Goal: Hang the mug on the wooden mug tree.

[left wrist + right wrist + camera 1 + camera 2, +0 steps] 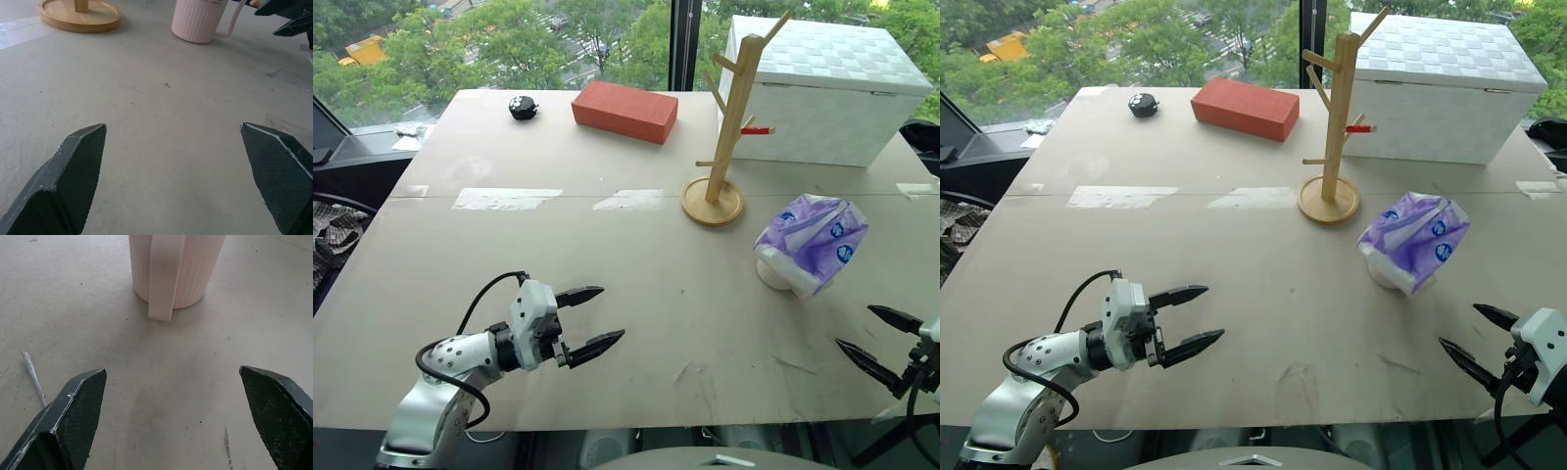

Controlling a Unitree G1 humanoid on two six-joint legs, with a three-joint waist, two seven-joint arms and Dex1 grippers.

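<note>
In the left eye view we saw one tabletop (636, 294) carrying one wooden mug tree (729, 127), upright on its round base, with several angled pegs, one of them red-tipped. Just behind the tree stood one white quilted box (822, 88), lid shut, so we could not tell what it held. One red brick-shaped block (625, 110) lay to the left of the tree, and one small black object (523, 107) sat further left, near the far edge. To the right of the tree and nearer to us, the mug (773, 274) stood on the tabletop with one purple-and-white tissue packet (811, 240) draped over its mouth, hiding most of it; we could not see inside the mug. The left gripper (590, 318) hovered low at the near left, its fingers spread and holding nothing. The right gripper (871, 338) sat at the near right edge, its fingers likewise spread and empty, well apart from the mug.

In the left wrist view we saw the ribbed mug (198, 22) standing beside the tree's disc base (80, 17), apart from it, with the other gripper's fingers (288, 14) near the handle.

In the right wrist view the mug (195, 269) stood upright with its loop handle (165, 276) facing the spread fingers (73, 418).
</note>
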